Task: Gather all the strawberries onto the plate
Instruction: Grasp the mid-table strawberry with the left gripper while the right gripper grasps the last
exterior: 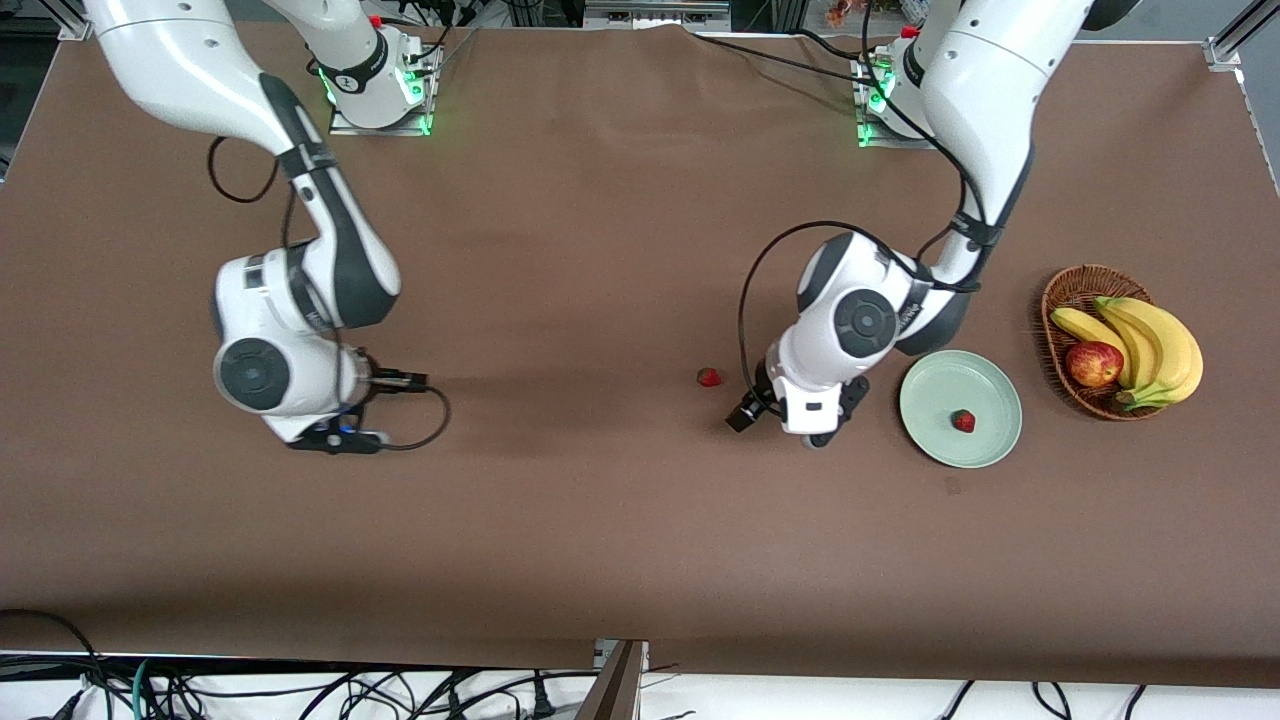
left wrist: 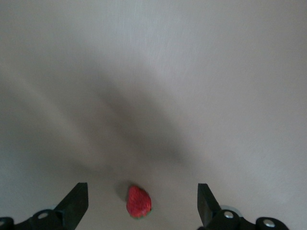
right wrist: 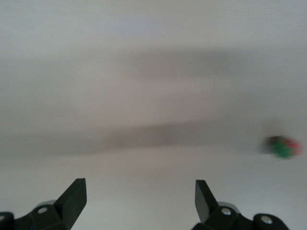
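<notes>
Brown table: one strawberry on plate, another loose.

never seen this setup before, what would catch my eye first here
The wicker basket of bananas and an apple at the left arm's end stands out, with the mint plate beside it holding one strawberry. The left claw hangs open over a strawberry on the table; the right claw, also open, is moving fast.

Two strawberries (a third unseen), one plate, one basket.
</notes>
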{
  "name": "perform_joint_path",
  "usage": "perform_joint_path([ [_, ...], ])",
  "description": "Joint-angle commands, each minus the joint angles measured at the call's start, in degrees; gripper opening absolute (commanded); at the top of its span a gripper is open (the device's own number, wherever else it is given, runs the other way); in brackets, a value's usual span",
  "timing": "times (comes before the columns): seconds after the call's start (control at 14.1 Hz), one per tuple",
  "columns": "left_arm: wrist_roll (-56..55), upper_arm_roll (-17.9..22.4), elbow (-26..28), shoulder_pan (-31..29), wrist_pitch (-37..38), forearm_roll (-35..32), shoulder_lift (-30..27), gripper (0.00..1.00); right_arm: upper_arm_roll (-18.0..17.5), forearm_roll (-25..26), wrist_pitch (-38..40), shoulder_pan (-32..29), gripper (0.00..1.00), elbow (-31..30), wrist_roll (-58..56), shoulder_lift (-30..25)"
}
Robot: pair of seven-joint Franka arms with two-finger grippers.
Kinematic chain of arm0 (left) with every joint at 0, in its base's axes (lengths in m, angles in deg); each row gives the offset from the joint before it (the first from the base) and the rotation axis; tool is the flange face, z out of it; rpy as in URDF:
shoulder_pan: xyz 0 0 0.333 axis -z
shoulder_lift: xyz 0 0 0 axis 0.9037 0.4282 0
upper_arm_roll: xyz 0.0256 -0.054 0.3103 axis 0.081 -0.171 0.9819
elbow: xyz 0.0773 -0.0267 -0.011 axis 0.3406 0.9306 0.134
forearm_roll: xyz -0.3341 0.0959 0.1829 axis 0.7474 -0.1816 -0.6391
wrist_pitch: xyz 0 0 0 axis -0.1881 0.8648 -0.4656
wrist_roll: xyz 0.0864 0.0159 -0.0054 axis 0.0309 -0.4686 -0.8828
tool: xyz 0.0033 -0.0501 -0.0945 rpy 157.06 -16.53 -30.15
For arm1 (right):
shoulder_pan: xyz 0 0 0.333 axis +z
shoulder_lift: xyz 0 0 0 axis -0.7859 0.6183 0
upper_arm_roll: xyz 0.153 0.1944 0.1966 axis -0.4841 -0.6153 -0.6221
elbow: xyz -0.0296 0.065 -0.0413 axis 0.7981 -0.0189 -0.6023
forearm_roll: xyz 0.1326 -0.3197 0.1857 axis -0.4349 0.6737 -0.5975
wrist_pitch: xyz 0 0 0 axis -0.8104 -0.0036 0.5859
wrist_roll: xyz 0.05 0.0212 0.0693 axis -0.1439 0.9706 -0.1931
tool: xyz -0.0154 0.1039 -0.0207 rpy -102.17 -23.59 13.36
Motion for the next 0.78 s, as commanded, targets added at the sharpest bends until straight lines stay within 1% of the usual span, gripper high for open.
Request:
perform_joint_path([
  [0.0, -4.9, 0.8, 2.3, 3.3, -3.7, -2.5, 1.6, 1.00, 5.3, 0.6, -0.1, -0.2, 1.00, -4.8, -8.2, -2.3],
  [0.07, -5.8, 0.8, 2.6, 4.5, -4.5, -3.9, 2.5, 1.00, 7.0, 0.6, -0.4, -0.4, 1.00, -5.2, -10.2, -2.2],
  [0.14, -6.6, 0.8, 2.6, 5.4, -4.7, -4.5, 3.4, 1.00, 8.0, 0.5, -0.9, -0.9, 1.00, -5.7, -12.1, -2.0],
  [0.21, -7.0, 0.8, 2.6, 6.2, -4.7, -4.8, 3.8, 0.97, 8.9, 0.5, -1.4, -1.0, 1.00, -5.8, -13.6, -1.6],
  [0.28, -7.1, 0.8, 2.6, 6.6, -4.8, -4.8, 4.4, 0.95, 9.8, 0.5, -1.6, -1.1, 1.00, -6.0, -14.9, -1.1],
  [0.35, -7.1, 0.8, 2.5, 6.7, -5.0, -4.9, 5.1, 0.89, 10.8, 0.4, -2.6, -1.1, 1.00, -6.7, -16.1, -0.8],
  [0.5, -7.0, 0.9, 2.5, 6.6, -7.8, -4.9, 5.6, 0.72, 11.8, 0.3, -5.9, -1.2, 1.00, -8.7, -18.4, -0.3],
  [0.57, -7.0, 0.9, 2.4, 6.6, -7.8, -4.9, 5.5, 0.52, 12.1, 0.3, -7.1, -1.2, 1.00, -9.4, -19.1, -0.2],
  [0.64, -6.9, 1.0, 2.3, 6.5, -7.8, -4.9, 5.5, 0.46, 12.1, 0.2, -8.1, -1.2, 1.00, -9.7, -19.7, 0.1],
  [0.71, -6.8, 1.3, 1.9, 6.5, -7.8, -4.9, 5.5, 0.46, 12.1, 0.1, -8.8, -1.4, 1.00, -9.7, -19.8, 0.5],
])
